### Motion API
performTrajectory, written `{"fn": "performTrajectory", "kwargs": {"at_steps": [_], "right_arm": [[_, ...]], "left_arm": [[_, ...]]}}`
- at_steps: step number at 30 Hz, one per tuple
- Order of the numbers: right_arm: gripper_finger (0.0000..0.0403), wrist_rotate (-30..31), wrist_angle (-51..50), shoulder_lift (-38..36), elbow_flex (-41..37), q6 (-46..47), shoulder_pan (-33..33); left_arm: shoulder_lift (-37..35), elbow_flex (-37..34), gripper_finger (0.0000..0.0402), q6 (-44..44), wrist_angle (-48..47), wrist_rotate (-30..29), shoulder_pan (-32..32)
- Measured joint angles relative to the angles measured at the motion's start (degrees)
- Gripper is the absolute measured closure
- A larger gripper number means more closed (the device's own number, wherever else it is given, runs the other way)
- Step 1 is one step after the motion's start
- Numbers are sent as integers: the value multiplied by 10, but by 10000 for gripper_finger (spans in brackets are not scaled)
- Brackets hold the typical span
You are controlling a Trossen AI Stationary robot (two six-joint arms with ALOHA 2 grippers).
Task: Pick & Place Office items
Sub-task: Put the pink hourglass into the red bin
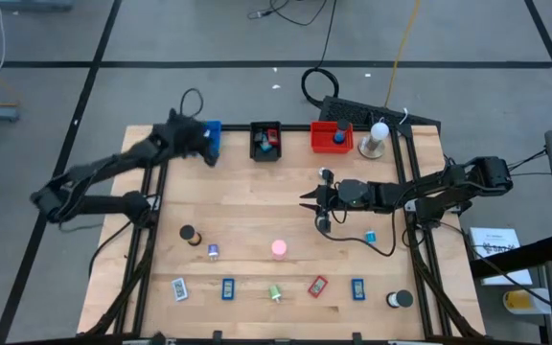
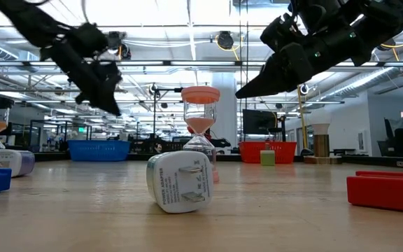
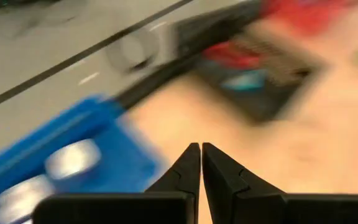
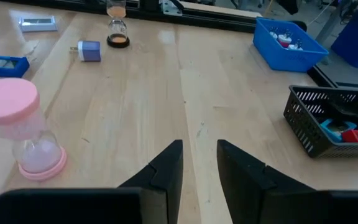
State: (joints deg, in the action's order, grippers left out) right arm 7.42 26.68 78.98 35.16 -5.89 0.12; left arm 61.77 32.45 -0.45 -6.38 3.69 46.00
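While L gripper [image 1: 209,153] hangs by blue tray [image 1: 212,134], jaws closed & empty, R gripper [image 1: 307,199] hovers mid-desk [image 1: 257,201], jaws part-open, empty. Office items, e.g. power adapter, lie along desk's near edge.

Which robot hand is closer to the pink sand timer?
The right gripper. It hangs over the table's middle, just beyond the pink sand timer. The left gripper is far off, by the blue tray at the back.
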Motion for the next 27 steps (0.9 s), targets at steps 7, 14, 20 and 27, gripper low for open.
{"fn": "performTrajectory", "kwargs": {"at_steps": [7, 14, 20, 27], "right_arm": [[316, 0, 0, 0, 0, 20, 0], [378, 46, -10, 0, 0, 33, 36], [387, 108, -151, -7, 55, 77, 85], [353, 77, -322, -2, 153, 254, 111]], "left_arm": [[-102, -105, 381, -41, 145, 164, -70], [-101, -216, 395, -10, 393, 162, -183], [-77, -247, 375, -7, 477, 112, -246], [-77, -247, 383, 16, 482, 70, -273]]}}
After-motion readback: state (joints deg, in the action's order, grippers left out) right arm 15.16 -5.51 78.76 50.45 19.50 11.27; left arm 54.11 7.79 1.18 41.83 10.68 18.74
